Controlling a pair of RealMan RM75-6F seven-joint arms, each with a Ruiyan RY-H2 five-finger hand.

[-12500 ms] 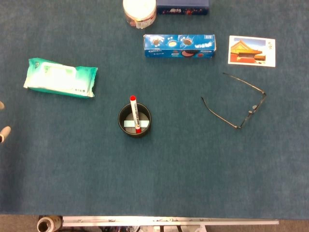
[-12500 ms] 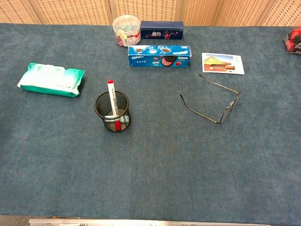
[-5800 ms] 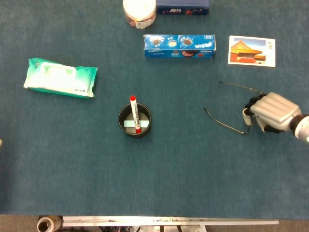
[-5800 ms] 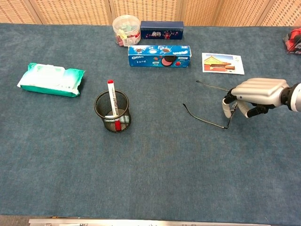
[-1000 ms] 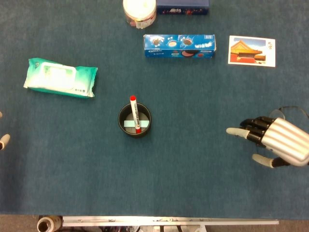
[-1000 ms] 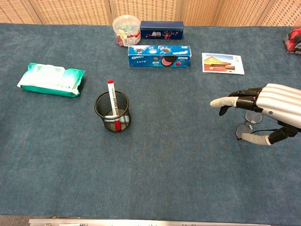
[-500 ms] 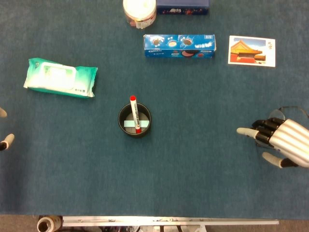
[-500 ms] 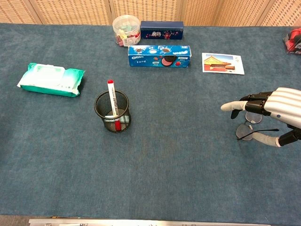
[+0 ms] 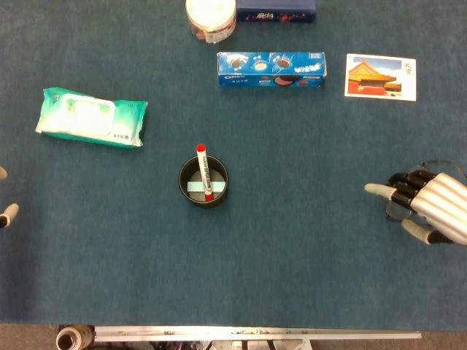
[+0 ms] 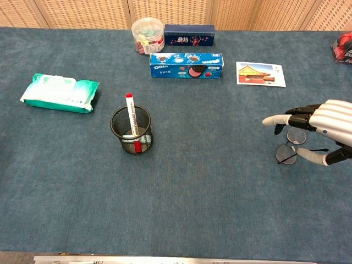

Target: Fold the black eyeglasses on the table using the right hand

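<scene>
Behind pen cup (image 10: 131, 130): blue OREO box (image 10: 187, 65), label legible.

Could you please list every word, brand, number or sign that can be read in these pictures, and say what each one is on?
"OREO": on the blue cookie box, left end of its front face.
Red marker in the mesh pen cup: dark print along the barrel, too small to read.
Wet wipes pack: print blurred, unreadable.
Dark blue box at the far edge: lettering too small.
Postcard: marks beside the building, illegible.
</scene>
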